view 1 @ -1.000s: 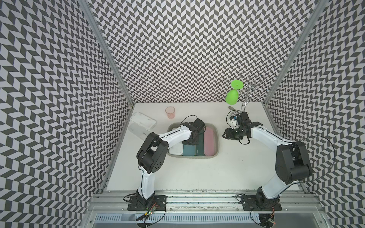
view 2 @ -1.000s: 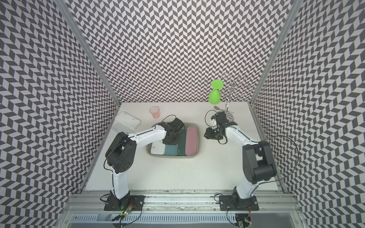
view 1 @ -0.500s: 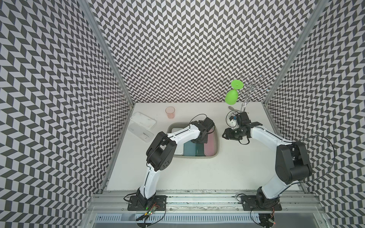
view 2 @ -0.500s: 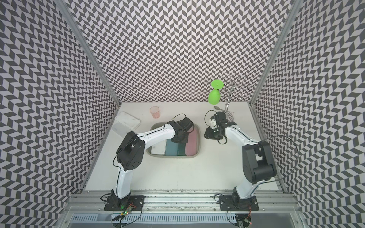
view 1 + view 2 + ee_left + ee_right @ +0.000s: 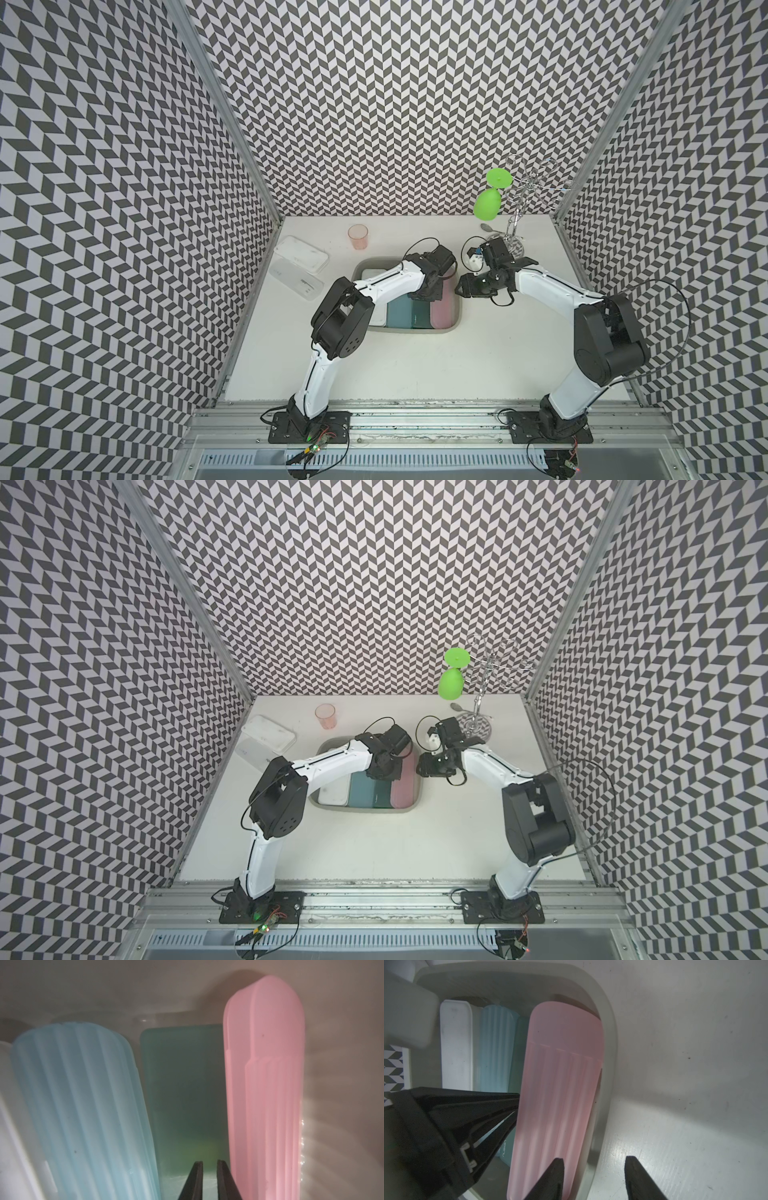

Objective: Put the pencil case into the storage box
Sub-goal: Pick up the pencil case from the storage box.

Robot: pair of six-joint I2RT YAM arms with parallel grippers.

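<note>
The grey-olive storage box (image 5: 409,331) stands mid-table with several pencil cases lying side by side in it: white (image 5: 380,320), ribbed blue (image 5: 79,1105), dark green (image 5: 182,1084) and pink (image 5: 444,311). My left gripper (image 5: 209,1162) is down inside the box (image 5: 145,991), over the green case, between the blue one and the pink one (image 5: 264,1084). Its fingers are almost together and hold nothing. My right gripper (image 5: 593,1159) is open and straddles the box's right rim (image 5: 609,1043). One finger is over the pink case (image 5: 560,1084), the other over the table.
A pink cup (image 5: 358,237) and two clear lidded containers (image 5: 301,259) sit at the back left. A wire rack (image 5: 517,224) with a green glass (image 5: 487,205) hanging on it stands at the back right, a spoon (image 5: 486,227) beside it. Patterned walls close three sides.
My left arm has swung to the right across the box, bringing its gripper from the middle cases to beside the pink one. The right arm has moved a little to the left.
</note>
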